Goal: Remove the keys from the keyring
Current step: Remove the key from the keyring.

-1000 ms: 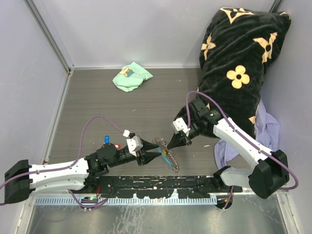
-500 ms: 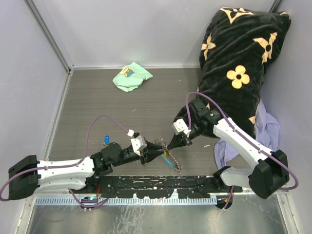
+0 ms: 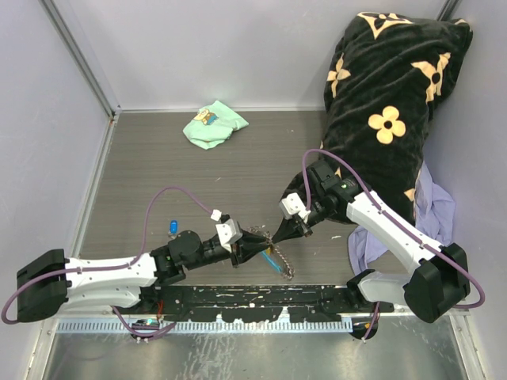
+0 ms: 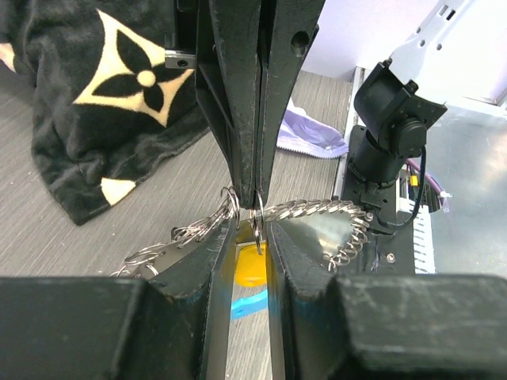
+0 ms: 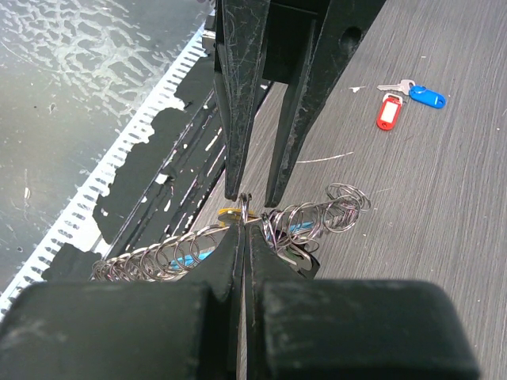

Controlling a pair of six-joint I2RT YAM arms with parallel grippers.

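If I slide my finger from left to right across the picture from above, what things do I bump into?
Blue-tagged key → mint-green cloth → left claw → right claw → black flowered blanket. The keyring overlaps both claws, so I left it out.

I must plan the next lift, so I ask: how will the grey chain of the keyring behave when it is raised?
Probably floppy: the chain hangs in a loose curve from where the right gripper pinches. Likely light, since its links look like thin wire. It may swing or tangle, as small rings bunch beside it.
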